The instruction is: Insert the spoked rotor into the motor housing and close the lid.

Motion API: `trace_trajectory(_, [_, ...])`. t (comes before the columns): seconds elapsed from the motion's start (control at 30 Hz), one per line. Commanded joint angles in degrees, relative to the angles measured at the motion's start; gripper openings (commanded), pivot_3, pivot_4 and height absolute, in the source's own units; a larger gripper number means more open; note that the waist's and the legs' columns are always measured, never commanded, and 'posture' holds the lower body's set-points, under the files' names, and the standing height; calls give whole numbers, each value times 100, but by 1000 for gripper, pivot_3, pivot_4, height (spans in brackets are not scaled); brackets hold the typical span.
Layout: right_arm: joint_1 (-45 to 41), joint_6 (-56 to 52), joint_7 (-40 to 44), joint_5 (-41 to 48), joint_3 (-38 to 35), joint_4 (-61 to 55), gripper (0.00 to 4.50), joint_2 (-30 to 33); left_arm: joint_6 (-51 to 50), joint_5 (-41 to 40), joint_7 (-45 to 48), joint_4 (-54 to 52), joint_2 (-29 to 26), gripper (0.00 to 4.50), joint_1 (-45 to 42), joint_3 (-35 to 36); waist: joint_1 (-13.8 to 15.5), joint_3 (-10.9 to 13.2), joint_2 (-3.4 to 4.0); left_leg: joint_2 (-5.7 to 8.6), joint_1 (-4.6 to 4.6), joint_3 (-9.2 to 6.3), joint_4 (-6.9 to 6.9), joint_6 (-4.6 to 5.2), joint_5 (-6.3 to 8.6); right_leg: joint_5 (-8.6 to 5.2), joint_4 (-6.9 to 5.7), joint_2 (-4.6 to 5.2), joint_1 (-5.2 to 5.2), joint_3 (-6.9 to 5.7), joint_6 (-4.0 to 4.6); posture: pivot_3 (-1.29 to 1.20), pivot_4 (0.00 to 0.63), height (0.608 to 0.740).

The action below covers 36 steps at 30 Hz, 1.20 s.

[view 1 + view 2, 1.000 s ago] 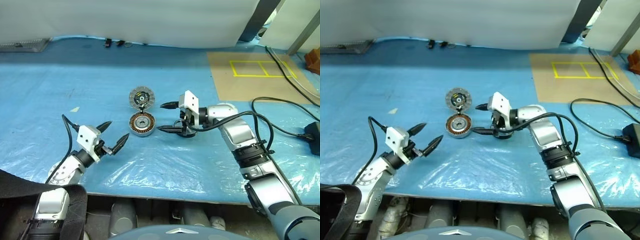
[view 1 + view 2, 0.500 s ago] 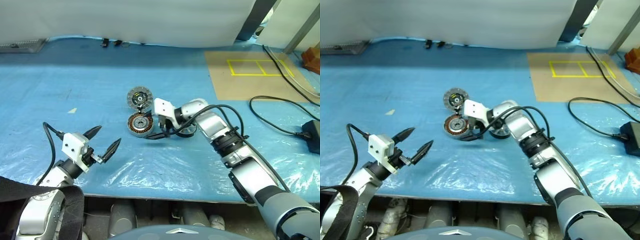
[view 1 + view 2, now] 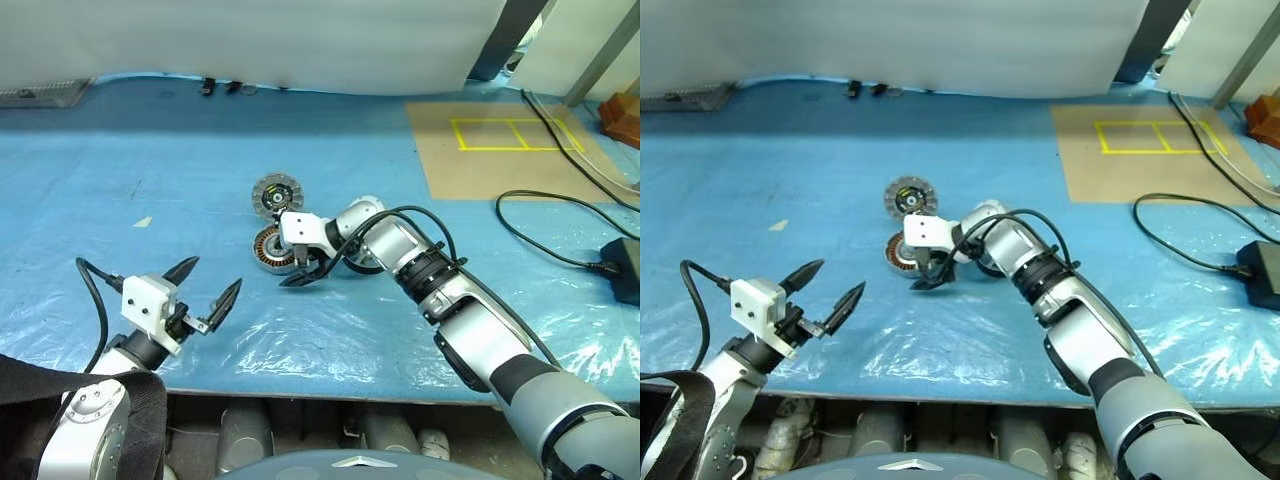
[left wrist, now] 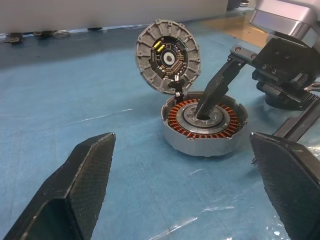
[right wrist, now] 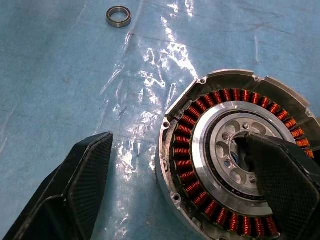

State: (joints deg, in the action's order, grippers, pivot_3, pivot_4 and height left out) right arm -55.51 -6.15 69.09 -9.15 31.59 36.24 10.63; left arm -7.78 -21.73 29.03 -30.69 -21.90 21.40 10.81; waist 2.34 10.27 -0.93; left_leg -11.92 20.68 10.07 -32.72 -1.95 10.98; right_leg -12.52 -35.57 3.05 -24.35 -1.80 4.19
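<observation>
Reaching across a desk (image 3: pixel 120 150) covered in blue plastic, our right gripper (image 3: pixel 297 262) hangs over the motor housing (image 4: pixel 204 122), a shallow silver can ringed with copper windings. Its jaws are spread wide: one finger dips into the housing's dark centre, the other stands outside the rim above the plastic. The lid (image 4: pixel 168 56) stands propped open at the housing's far edge, its ribbed face with a yellow-green mark turned toward us. A dark round part, probably the spoked rotor (image 3: pixel 366 262), lies just behind the right wrist, mostly hidden. Our left gripper (image 3: pixel 205 290) hovers well apart near the desk's front edge, jaws spread and holding nothing. A small loose ring (image 5: pixel 118 16) lies on the plastic near the housing. We judge the rotor not yet inserted; next, the right gripper must close on the housing's wall and shift or turn the housing.
</observation>
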Motion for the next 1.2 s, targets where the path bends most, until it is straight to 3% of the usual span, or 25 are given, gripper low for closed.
trace_trajectory(0.03, [-132,212,103,-204,130,107,3918,-26,193,26,-20,-193,33,4500,61,59,1,0,0,0,0,0,0,0,0,0,-1,0,0,0,0,0,150,740])
trace_trajectory(0.2, [-173,385,42,-432,185,142,2259,-11,295,57,35,-110,2,4500,213,146,-5,-1,-1,0,0,0,0,0,0,0,0,0,0,1,1,0,150,740])
trace_trajectory(0.4, [-103,508,220,-639,324,-112,2259,122,287,-6,143,-85,-154,4500,376,372,-3,0,0,-2,-14,0,-4,0,0,0,-12,0,4,4,1,0,150,740])
trace_trajectory(0.67, [271,-104,633,-489,330,-1017,2259,210,279,2,305,-103,-243,4500,645,460,5,-1,-1,-1,-16,-1,5,0,1,-1,0,-1,9,7,1,0,150,740])
trace_trajectory(0.77, [332,-106,506,-452,255,-1046,2884,150,253,28,304,-93,-248,4500,580,450,4,-1,-1,-2,-19,0,5,0,1,-1,-1,-1,9,7,1,0,150,740])
trace_trajectory(0.93, [330,-403,807,-13,-50,-1581,4484,268,213,10,321,-32,-251,4500,474,429,4,0,-1,-2,-28,-1,1,0,1,-1,-11,-1,9,13,1,0,150,740])
trace_trajectory(1.2, [633,-1047,776,1028,-852,-2922,4484,519,251,-30,464,226,-266,4500,265,405,5,-1,-1,-2,-27,-1,5,0,1,-1,-9,-3,7,16,1,0,150,740])
